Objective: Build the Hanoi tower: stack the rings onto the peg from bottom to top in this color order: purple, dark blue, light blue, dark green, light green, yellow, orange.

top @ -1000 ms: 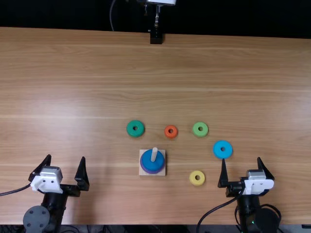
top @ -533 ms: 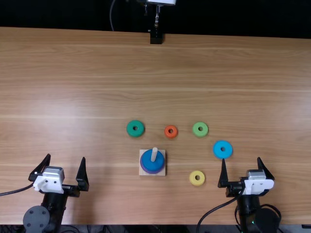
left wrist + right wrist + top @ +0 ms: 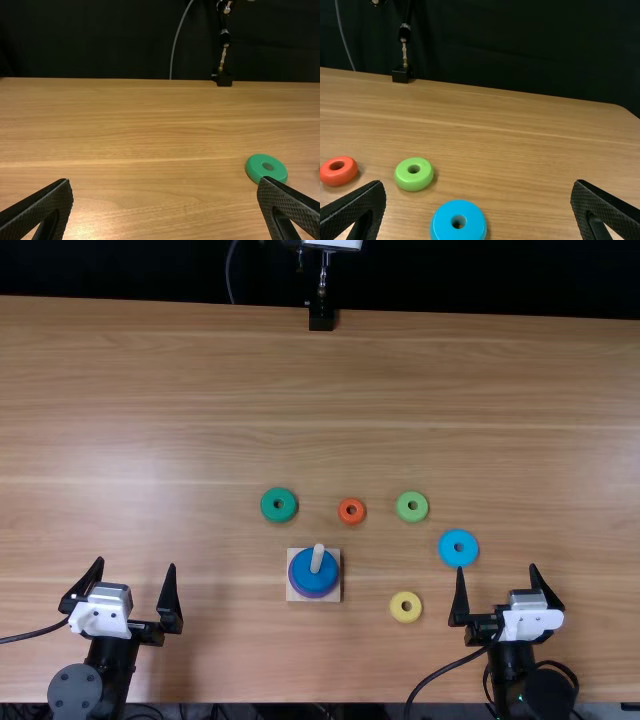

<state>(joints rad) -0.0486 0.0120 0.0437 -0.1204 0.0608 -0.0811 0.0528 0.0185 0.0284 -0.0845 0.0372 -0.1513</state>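
Observation:
The left gripper (image 3: 139,572) stands open and empty at the near left; it is also open in the left wrist view (image 3: 165,185). At the near right the right gripper (image 3: 496,574) is open, as in the right wrist view (image 3: 478,185). A dark blue ring (image 3: 308,579) lies over the purple ring (image 3: 309,594) around the peg (image 3: 317,558). Loose on the table are the light blue ring (image 3: 446,548), close to the right gripper's left finger, yellow ring (image 3: 394,611), light green ring (image 3: 402,506), orange ring (image 3: 342,513) and dark green ring (image 3: 268,507).
The peg's square wooden base (image 3: 335,590) rests near the middle of the table (image 3: 320,390). At the far edge stands a black clamp mount (image 3: 321,318). Dark cables run beside both arms.
The left gripper has not moved. The right gripper and the rings have not moved.

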